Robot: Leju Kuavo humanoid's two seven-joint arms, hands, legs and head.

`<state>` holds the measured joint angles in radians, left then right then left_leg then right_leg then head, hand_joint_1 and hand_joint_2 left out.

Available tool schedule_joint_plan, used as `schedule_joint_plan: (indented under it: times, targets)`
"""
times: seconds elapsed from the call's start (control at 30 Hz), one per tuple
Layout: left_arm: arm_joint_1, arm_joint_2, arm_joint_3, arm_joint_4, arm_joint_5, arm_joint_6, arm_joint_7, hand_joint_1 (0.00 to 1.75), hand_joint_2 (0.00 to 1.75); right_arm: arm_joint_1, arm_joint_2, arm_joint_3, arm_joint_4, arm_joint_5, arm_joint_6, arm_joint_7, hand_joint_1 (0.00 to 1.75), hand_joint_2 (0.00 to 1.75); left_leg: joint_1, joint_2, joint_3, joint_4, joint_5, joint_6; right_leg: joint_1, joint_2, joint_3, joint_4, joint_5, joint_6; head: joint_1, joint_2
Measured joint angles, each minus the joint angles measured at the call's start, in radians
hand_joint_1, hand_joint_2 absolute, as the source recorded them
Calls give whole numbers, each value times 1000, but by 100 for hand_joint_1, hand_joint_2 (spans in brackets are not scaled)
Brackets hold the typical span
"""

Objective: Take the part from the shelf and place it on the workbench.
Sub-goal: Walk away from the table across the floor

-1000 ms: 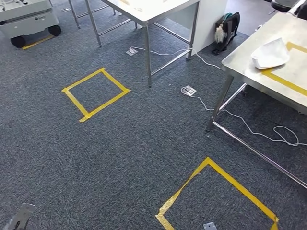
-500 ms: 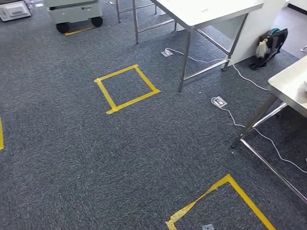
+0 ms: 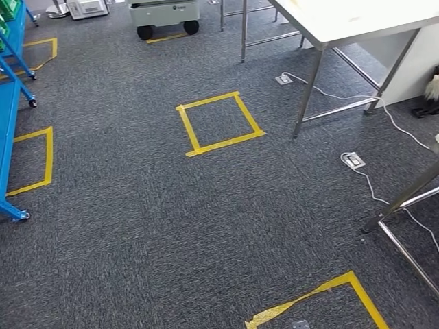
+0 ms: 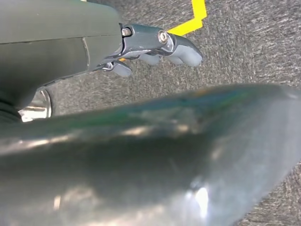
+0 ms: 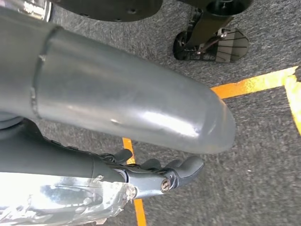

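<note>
Grey carpet (image 3: 134, 233) is filling most of the head view. A white-topped surface (image 3: 362, 17) on steel legs is standing at the upper right. A blue shelf (image 3: 7, 116) on castors is running down the left edge, with green bins at the upper left corner; the part itself cannot be made out. A yellow tape square (image 3: 220, 123) is lying at centre. A white cable (image 3: 372, 185) is trailing at right. The left robot hand (image 4: 156, 47) and right robot hand (image 5: 160, 174) are hanging over carpet, fingers loosely extended and apart, holding nothing.
</note>
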<state>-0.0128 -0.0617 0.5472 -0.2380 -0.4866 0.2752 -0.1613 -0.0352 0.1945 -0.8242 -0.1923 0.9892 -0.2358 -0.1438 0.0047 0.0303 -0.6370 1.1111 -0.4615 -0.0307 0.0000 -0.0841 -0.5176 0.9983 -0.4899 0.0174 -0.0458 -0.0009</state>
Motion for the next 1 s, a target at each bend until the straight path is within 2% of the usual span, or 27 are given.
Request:
schedule_joint_plan:
  times: [0.07,0.1,0.17,0.2,0.23,0.3,0.33,0.37,0.4,0.43,0.47,0.5,0.53,0.57,0.6,0.63,0.67,0.7,0.73,0.77,0.8,0.83,0.87,0.9,0.93,0.97,1.0]
  targets:
    - [-8,0,0,0,-7,1,-14,0,0,0,0,-2,0,-2,0,0,0,0,-6,37,56,-102,28,10,6,-22,1,1,-9,10,3,0]
    - [-12,0,0,0,-11,2,-19,0,0,-1,0,-4,0,-2,-1,0,0,0,-9,42,64,-119,28,16,9,-33,3,0,-13,15,4,0]
    - [-16,0,0,0,-18,2,-21,0,0,-5,0,-6,0,-3,-1,2,0,0,-10,16,63,-124,28,28,8,-49,13,-2,-19,24,6,0]
    - [-18,-2,0,0,-21,2,-20,0,0,-7,0,-7,0,-4,-2,2,0,0,-8,5,64,-126,29,34,6,-38,14,6,-27,29,8,0]
    - [-21,-3,0,1,-23,2,-17,0,0,-8,0,-8,0,-4,-2,3,0,0,-6,-7,65,-128,31,40,4,-13,7,31,-45,34,11,0]
    - [-29,-7,-1,1,-27,2,-9,0,0,-5,0,-10,0,-5,-4,4,0,0,-3,-31,65,-130,34,50,0,52,-47,151,-107,40,17,0]
    - [-32,-9,-1,2,-30,1,-5,0,0,-2,0,-10,0,-5,-4,5,0,0,-3,-45,64,-130,34,53,-1,70,-84,225,-139,41,19,0]
    - [-34,-12,-1,3,-32,0,-2,0,0,0,0,-11,0,-5,-6,5,0,0,-3,-61,64,-129,33,54,-1,79,-114,282,-156,42,20,0]
    - [-34,-14,-2,4,-34,-2,2,0,0,2,0,-11,0,-5,-7,6,0,0,-3,-77,65,-129,33,54,-2,83,-129,305,-153,42,21,0]
    - [-32,-18,-2,6,-35,-2,6,0,0,3,0,-11,0,-5,-9,6,0,0,-2,-93,66,-129,33,53,-3,86,-125,283,-129,43,21,0]
    - [-31,-21,-2,7,-36,-3,8,0,0,3,0,-11,0,-4,-10,6,0,0,-1,-108,68,-128,33,51,-6,94,-102,225,-89,43,21,0]
    - [-29,-23,-2,8,-36,-4,10,0,0,3,0,-11,0,-4,-12,6,0,0,1,-123,69,-127,33,48,-11,115,-72,153,-49,44,21,0]
    - [-29,-24,-2,8,-37,-4,10,0,0,3,0,-11,0,-3,-14,6,0,0,1,-138,67,-123,32,43,-17,142,-43,84,-22,45,21,0]
    - [-31,-25,-3,8,-37,-5,10,0,0,3,0,-11,0,-2,-16,6,0,0,1,-151,64,-121,33,37,-20,164,-22,39,-9,44,21,0]
    - [-31,-25,-3,8,-37,-6,10,0,0,3,0,-11,0,-2,-17,6,0,0,3,-163,59,-120,35,29,-21,178,-12,19,-8,41,21,0]
    - [-30,-25,-3,9,-37,-6,10,0,0,2,0,-11,0,-1,-18,5,0,0,4,-176,53,-120,39,21,-19,176,-9,15,-10,34,20,0]
    - [-28,-25,-3,10,-37,-6,10,0,0,2,0,-11,0,0,-20,5,0,0,7,-183,49,-122,42,15,-17,164,-8,16,-8,26,20,0]
    - [-25,-25,-2,11,-38,-7,10,0,0,1,-1,-11,0,2,-21,5,0,0,7,-169,45,-118,39,10,-15,151,-7,13,-5,18,19,0]
    - [-23,-25,-2,11,-38,-8,10,0,0,1,-1,-11,0,3,-22,5,0,0,6,-141,35,-100,27,6,-14,137,-5,9,-2,10,16,0]
    - [-24,-26,-3,12,-40,-9,10,0,0,2,-1,-11,0,5,-22,5,0,0,3,-105,16,-63,4,3,-13,122,-4,5,0,4,13,0]
    - [-27,-27,-3,12,-41,-11,11,0,0,4,-1,-11,0,5,-23,4,0,0,1,-69,-13,-1,-28,1,-10,105,-3,4,0,-1,9,0]
    - [-30,-27,-3,12,-43,-12,11,0,0,5,-2,-11,0,6,-23,5,0,0,1,-52,-48,70,-61,-1,-7,87,-3,4,-1,-4,8,0]
    - [-32,-28,-3,12,-44,-13,11,0,0,7,-2,-11,0,6,-23,5,0,0,2,-45,-78,132,-84,-2,-5,69,-3,4,-2,-7,8,0]
    - [-32,-28,-3,13,-45,-14,11,0,0,7,-2,-11,0,6,-23,6,0,0,2,-43,-94,168,-90,-2,-4,52,-3,4,-3,-8,8,0]
    - [-31,-28,-3,13,-45,-14,11,0,0,7,-3,-11,0,6,-24,6,0,0,2,-42,-89,162,-76,-2,-3,37,-2,4,-4,-8,8,0]
    - [-29,-28,-3,13,-46,-15,11,0,0,5,-3,-11,0,7,-24,6,0,0,2,-37,-64,118,-48,-1,-3,24,0,4,-5,-8,8,0]
    - [-28,-28,-3,13,-46,-16,11,0,0,4,-3,-11,0,7,-24,7,0,0,1,-20,-24,49,-13,2,-3,12,2,4,-7,-6,8,0]
